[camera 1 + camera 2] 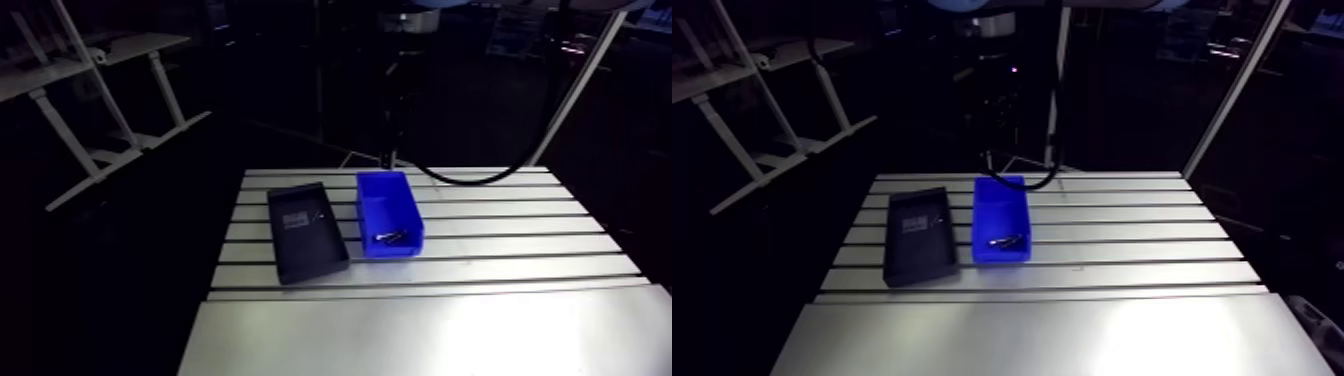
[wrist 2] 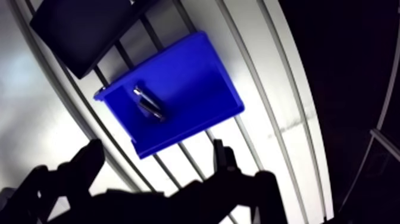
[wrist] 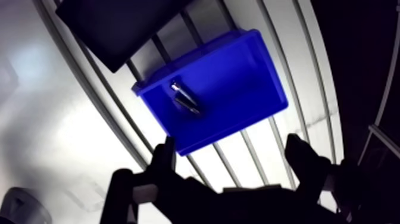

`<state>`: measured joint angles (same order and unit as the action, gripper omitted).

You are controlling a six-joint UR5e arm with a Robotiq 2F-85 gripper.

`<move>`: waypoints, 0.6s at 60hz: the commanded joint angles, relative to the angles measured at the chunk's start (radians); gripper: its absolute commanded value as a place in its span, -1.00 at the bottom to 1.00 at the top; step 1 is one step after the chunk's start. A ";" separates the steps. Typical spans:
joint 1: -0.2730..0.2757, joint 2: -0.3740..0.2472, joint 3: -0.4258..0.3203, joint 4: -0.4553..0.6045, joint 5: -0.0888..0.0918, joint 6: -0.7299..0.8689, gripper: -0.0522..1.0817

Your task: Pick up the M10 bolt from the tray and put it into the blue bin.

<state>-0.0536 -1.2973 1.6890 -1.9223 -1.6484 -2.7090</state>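
While the claw [image 3: 231,152] hangs spread wide above the bench [image 1: 450,320], nothing sits between its two dark fingers [image 3: 300,156], and they touch neither container. Seen from the wrist view, the blue bin [image 3: 238,77] lies below and just ahead of the fingertips, with one of its corners showing in the gap between them. Inside that bin rests the M10 bolt [image 3: 186,100], a short metallic piece lying on its side on the blue floor, close to one of the short end walls and roughly midway across the width. From the arm view this is the end of the bin nearer the camera. Just beside the bin, along one of its long sides, stands the black tray [image 1: 305,250], set at a slight angle to it so that the two are close but apart. A pale patch shows on the tray's floor; what it is cannot be told.
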 commanded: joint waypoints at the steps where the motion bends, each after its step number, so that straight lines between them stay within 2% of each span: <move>1: -0.018 -0.039 -0.221 0.251 0.028 0.459 -0.89; 5: -0.034 -0.041 -0.259 0.299 0.042 0.546 -0.89; 6: -0.040 -0.045 -0.272 0.317 0.055 0.578 -0.89; 7: -0.040 -0.045 -0.272 0.317 0.055 0.578 -0.89; 8: -0.041 -0.049 -0.285 0.329 0.067 0.606 -0.89; 10: -0.041 -0.053 -0.295 0.337 0.073 0.635 -0.89; 19: -0.042 -0.056 -0.362 0.403 0.072 0.810 -0.89; 36: -0.035 -0.058 -0.433 0.502 0.071 0.968 -0.89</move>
<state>-0.0803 -1.3389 1.4341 -1.6337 -1.5994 -2.1529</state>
